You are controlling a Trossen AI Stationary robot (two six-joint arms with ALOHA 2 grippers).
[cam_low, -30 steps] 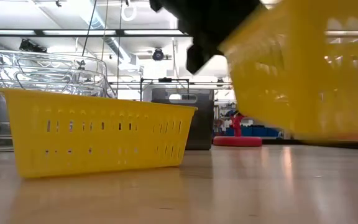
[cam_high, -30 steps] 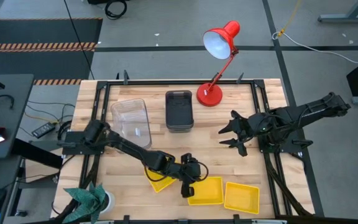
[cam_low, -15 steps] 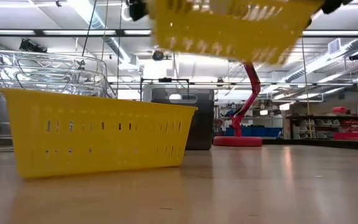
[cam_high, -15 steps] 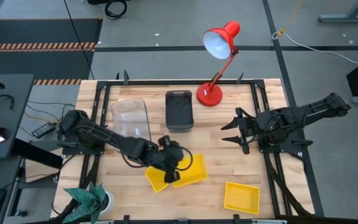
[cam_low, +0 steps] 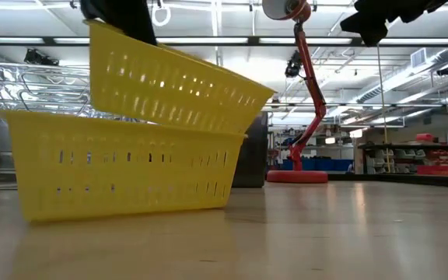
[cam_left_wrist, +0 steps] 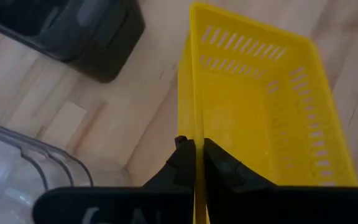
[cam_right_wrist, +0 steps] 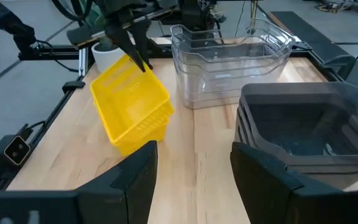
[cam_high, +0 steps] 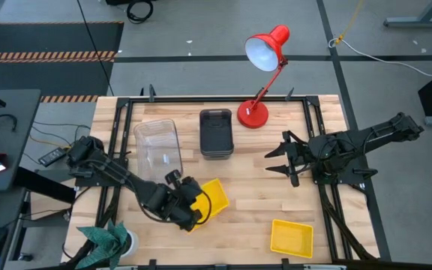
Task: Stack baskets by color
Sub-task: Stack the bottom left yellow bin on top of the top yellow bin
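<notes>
My left gripper (cam_high: 198, 204) is shut on a yellow basket (cam_high: 214, 196), which hangs tilted (cam_low: 177, 85) just above a second yellow basket (cam_low: 123, 167) standing on the table. Whether the two touch, I cannot tell. A third yellow basket (cam_high: 291, 238) sits at the near right. The clear baskets (cam_high: 158, 144) and the dark grey baskets (cam_high: 216, 133) each stand nested in a stack at the far middle. My right gripper (cam_high: 280, 159) waits open above the table's right side, holding nothing. My left gripper pinches the rim of one side wall (cam_left_wrist: 194, 138) of the yellow basket, one finger (cam_left_wrist: 221, 167) inside and the other (cam_left_wrist: 180, 163) outside. The fingers slant down from the table's left. The basket is off the table and tilted, its gripped side highest.
A red desk lamp (cam_high: 261, 75) stands at the far edge, right of the grey stack. A white cup with something green (cam_high: 109, 240) sits at the near left corner. Bare wood (cam_high: 268, 199) lies between the yellow baskets and the right arm.
My left gripper has lifted the yellow basket off the table at the near middle. It has carried the basket up and toward the table's left, turning as it went. The basket now hangs tilted over the second yellow one.
</notes>
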